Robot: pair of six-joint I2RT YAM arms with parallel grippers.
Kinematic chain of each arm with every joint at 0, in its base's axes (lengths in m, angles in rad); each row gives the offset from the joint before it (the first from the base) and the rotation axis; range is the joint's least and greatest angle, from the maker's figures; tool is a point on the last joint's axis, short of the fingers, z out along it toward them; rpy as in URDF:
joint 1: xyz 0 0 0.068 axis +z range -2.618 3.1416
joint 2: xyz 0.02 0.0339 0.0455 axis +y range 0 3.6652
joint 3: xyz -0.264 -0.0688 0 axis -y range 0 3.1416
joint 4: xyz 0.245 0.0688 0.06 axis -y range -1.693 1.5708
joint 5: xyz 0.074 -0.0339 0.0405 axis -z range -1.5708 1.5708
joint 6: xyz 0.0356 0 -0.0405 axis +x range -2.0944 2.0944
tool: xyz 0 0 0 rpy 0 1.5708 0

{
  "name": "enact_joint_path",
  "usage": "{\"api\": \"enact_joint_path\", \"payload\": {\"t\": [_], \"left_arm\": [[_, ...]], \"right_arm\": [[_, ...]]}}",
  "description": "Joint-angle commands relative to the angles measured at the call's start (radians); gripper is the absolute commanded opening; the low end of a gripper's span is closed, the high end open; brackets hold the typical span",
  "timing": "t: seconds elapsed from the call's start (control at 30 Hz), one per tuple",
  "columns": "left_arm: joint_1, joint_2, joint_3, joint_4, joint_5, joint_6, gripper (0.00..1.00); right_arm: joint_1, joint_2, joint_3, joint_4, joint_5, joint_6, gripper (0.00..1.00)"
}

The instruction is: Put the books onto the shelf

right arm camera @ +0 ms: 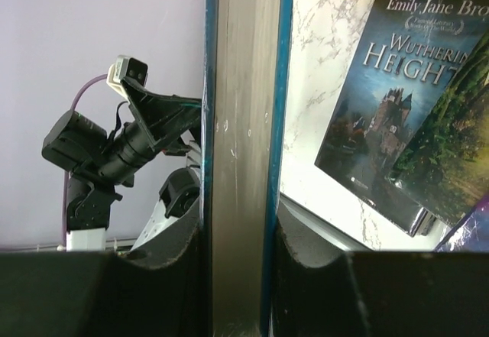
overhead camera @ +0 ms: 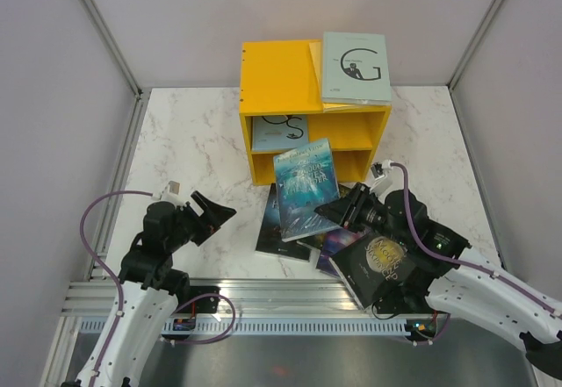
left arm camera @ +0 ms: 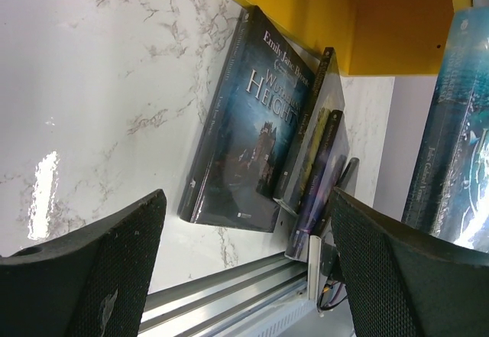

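The books [overhead camera: 327, 245] are split between the shelf [overhead camera: 281, 84] and the marble table [overhead camera: 193, 141] in front of it. On the shelf's top board, at its right end, lies the grey "G" book [overhead camera: 356, 68], flat and overhanging the right edge a little. The upper compartment [overhead camera: 351, 128] holds one pale blue book [overhead camera: 283, 132] at its left end, cover facing up. The lower compartment [overhead camera: 356, 163] is partly hidden by a raised book; what shows of it is bare yellow board.

That raised volume is the blue ocean book [overhead camera: 303, 185], held tilted just in front of the shelf's openings and clear of the table. The right gripper [overhead camera: 338, 208] has its fingers [right arm camera: 306, 264] closed narrowly on the book's lower right edge, which runs as a thin upright strip through the right wrist view. The right arm reaches from its base up and left toward the shelf.

Below the held book, Wuthering Heights [overhead camera: 274, 225] lies flat on the table in front of the shelf, with further dark covers overlapping on its right. A black book with a gold disc [overhead camera: 384, 262] sits farthest from the shelf, by the right arm's base.

The left gripper [overhead camera: 215, 210] hovers left of the pile, well apart from the shelf, jaws spread wide and holding nothing, pointed toward the books.
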State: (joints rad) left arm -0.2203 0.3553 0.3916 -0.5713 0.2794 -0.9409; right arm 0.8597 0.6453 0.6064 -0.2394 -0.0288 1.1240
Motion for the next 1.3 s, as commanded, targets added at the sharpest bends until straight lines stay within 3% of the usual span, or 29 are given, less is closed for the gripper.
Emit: {"api": "enact_joint_path", "payload": {"t": [0.0,0.57,0.77,1.0,1.07,1.2,1.27], "left_arm": [[0.002,-0.006,-0.002,0.025,0.017,0.019,0.89],[0.004,-0.018,-0.016,0.028,0.024,0.021,0.89],[0.002,-0.007,-0.030,0.050,0.027,0.022,0.89],[0.004,0.002,-0.049,0.071,0.030,0.022,0.89],[0.002,0.005,-0.053,0.079,0.033,0.022,0.89],[0.002,0.013,-0.062,0.090,0.040,0.022,0.89],[0.002,0.011,-0.066,0.097,0.041,0.019,0.89]], "right_arm": [[-0.016,0.035,0.153,0.219,0.023,-0.030,0.00],[-0.300,0.296,0.171,0.626,-0.256,0.132,0.00],[-0.309,0.471,0.280,0.638,-0.301,0.094,0.00],[-0.309,0.609,0.302,0.631,-0.223,0.053,0.01],[-0.312,0.635,0.308,0.638,-0.215,0.046,0.09],[-0.315,0.695,0.302,0.632,-0.243,0.045,0.52],[-0.317,0.700,0.283,0.629,-0.252,0.046,0.58]]}}
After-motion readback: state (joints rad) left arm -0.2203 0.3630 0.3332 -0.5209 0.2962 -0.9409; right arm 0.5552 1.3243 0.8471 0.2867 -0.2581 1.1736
